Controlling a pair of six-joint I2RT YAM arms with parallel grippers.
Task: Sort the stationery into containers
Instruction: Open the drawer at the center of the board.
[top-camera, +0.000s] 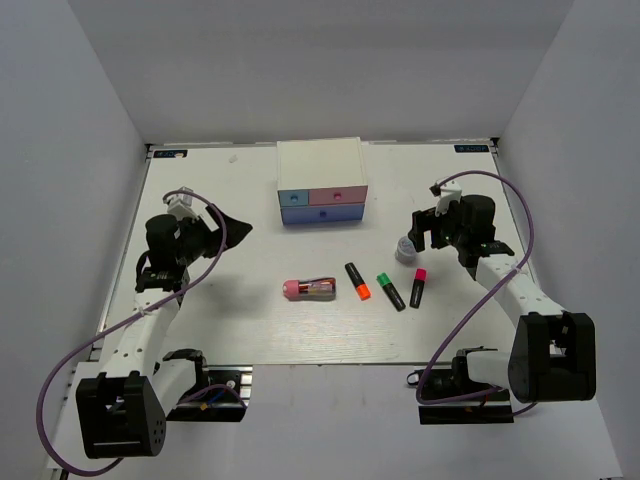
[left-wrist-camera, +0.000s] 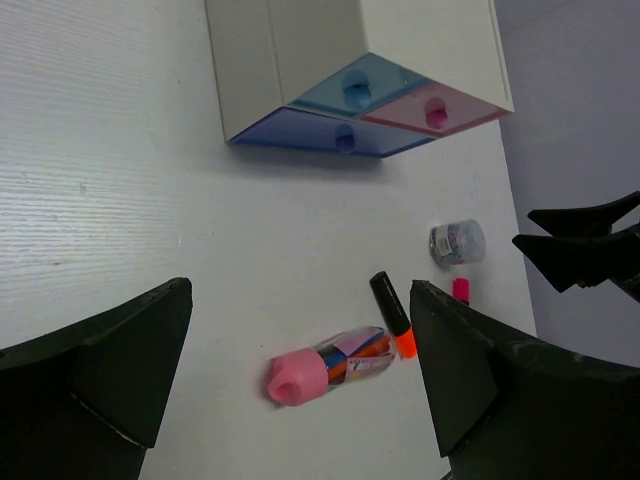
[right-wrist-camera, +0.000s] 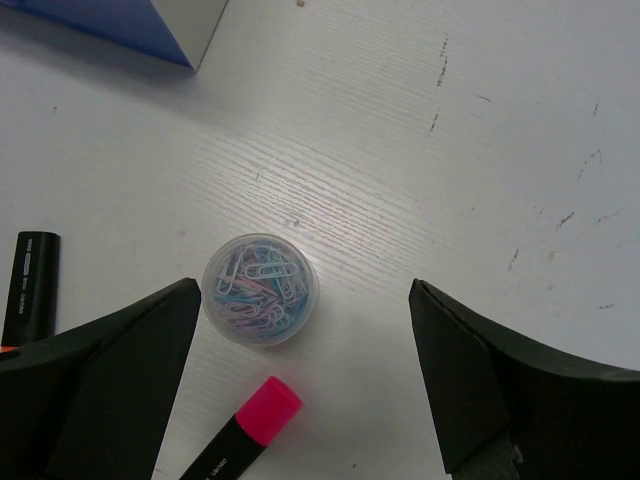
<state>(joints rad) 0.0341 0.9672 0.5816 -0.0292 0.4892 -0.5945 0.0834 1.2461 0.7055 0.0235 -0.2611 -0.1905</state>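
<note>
Since every piece lies loose on the table (top-camera: 200, 330) and none is in a drawer, I'd say sorting hasn't started.

Paper-clip tub (right-wrist-camera: 260, 290): small clear round pot, upright, clips visible through the top. It's at the right end of the row, nearest the right arm. Can't tell if it has a lid.

Pink marker (top-camera: 418, 288) is just beside it on the near side, not touching. Going left: green marker (top-camera: 390, 291), orange marker (top-camera: 357, 281), then the pink tube (top-camera: 310, 290) on its side. The row runs in front of the drawer chest (top-camera: 320, 160), with bare table between.

The chest is at back centre: small blue drawer (top-camera: 291, 195) top left, pink drawer (top-camera: 338, 194) top right, wide blue drawer (top-camera: 322, 213) below. All three look pushed in, so one needs pulling by its knob before anything goes in.

Right gripper (top-camera: 422, 232): jaws spread wide, empty, hovering over the tub. In the wrist view the tub sits between the fingers, off-centre to the left. Reads as a line-up for a top grab. Needs a small shift to centre.

Left gripper (top-camera: 235, 232): also wide and empty, raised at the left, pointed toward the chest and tube. Probably staged for a drawer knob or the tube, can't tell which.

Risk: if the tub has no lid, any tilt spills clips. Round wall may also slip in the pinch.
</note>
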